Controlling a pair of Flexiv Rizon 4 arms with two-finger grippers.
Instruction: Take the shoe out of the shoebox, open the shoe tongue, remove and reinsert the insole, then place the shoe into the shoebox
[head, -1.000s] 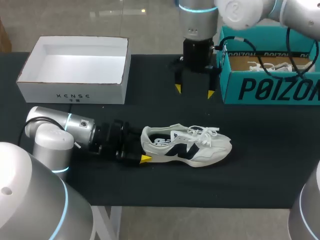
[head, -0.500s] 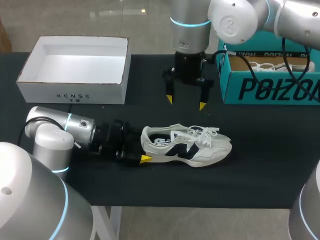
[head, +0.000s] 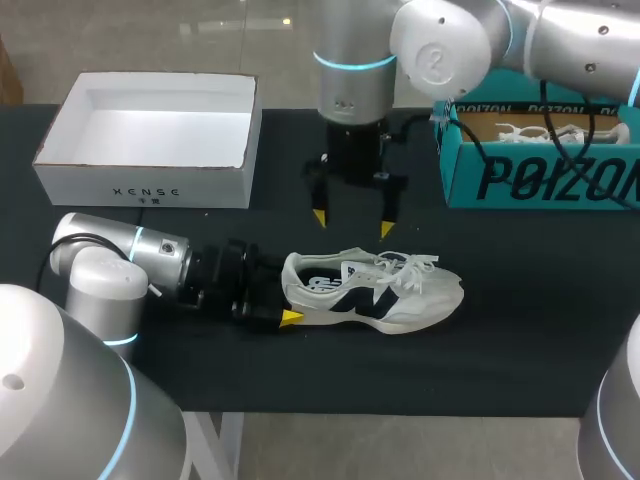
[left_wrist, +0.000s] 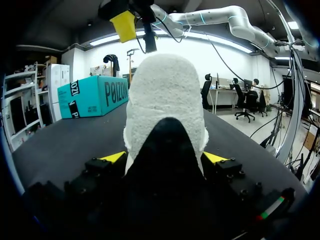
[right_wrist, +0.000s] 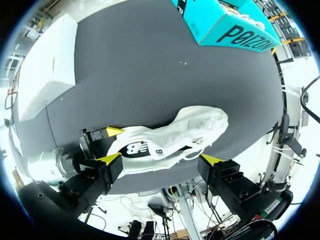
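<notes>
- Counter (head: 520, 330): dark top that carries every item below.
- Shoe (head: 375, 290): white trainer with a dark side mark and loose white laces. It stands on its sole on the counter near the front edge, outside both boxes. Its heel points toward the left arm and its toe toward the right side.
- Left end effector (head: 290, 292): lies low along the counter and is clenched on the heel of the shoe. In the left wrist view, one yellow tip presses each side of the heel (left_wrist: 165, 100).
- Right end effector (head: 353, 223): released, with its fingers spread wide and nothing between them. It hangs fingers-down above the counter, just behind the shoe's opening. It is between the two boxes and apart from the shoe. In its own wrist view the shoe (right_wrist: 170, 137) lies beneath it, ahead of the fingers.
- White box (head: 150, 190): open-topped with a bare white inside, at the back left of the counter, well apart from the shoe.
- Teal box (head: 540, 180): open-topped, at the back right of the counter.
- Second shoe (head: 545, 130): white, inside the teal box, only partly visible.
</notes>
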